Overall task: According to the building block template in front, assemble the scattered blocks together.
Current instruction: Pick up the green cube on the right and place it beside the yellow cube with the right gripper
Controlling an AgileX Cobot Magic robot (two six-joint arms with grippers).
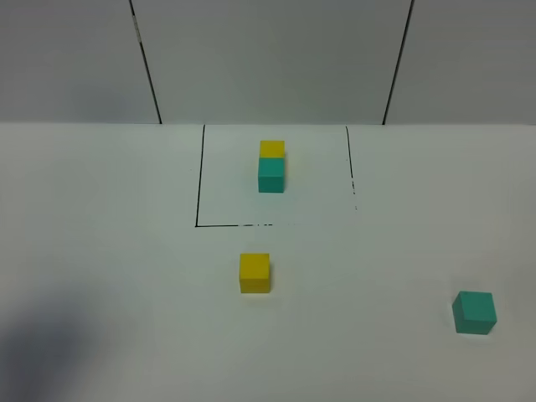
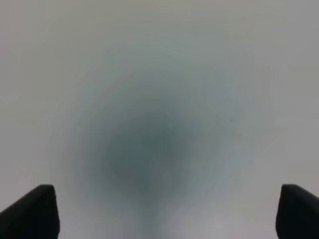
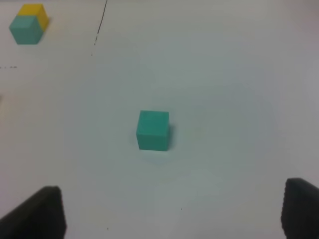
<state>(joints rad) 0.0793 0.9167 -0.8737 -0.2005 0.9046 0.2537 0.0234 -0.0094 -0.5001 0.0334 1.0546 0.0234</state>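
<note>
We look down on a white table (image 1: pixel 100 251) with a grey panelled wall (image 1: pixel 268 59) behind it. Only the wrist cameras show the grippers. The left gripper (image 2: pixel 164 214) has its jaws wide apart over blurred bare surface, holding nothing. The right gripper (image 3: pixel 172 214) is spread too and empty, with the loose teal cube (image 3: pixel 153 130) ahead of it. Only the high camera shows the loose yellow cube (image 1: pixel 255 273), just in front of the building block template (image 1: pixel 271 167) and outside its black outline (image 1: pixel 199 180). The teal cube lies well off to the template's front right.

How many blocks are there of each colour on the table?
Yellow: 2, the loose yellow block and the framed yellow block.
Teal: 2, the loose teal block and the framed teal block.
Total: 4 blocks.
</note>
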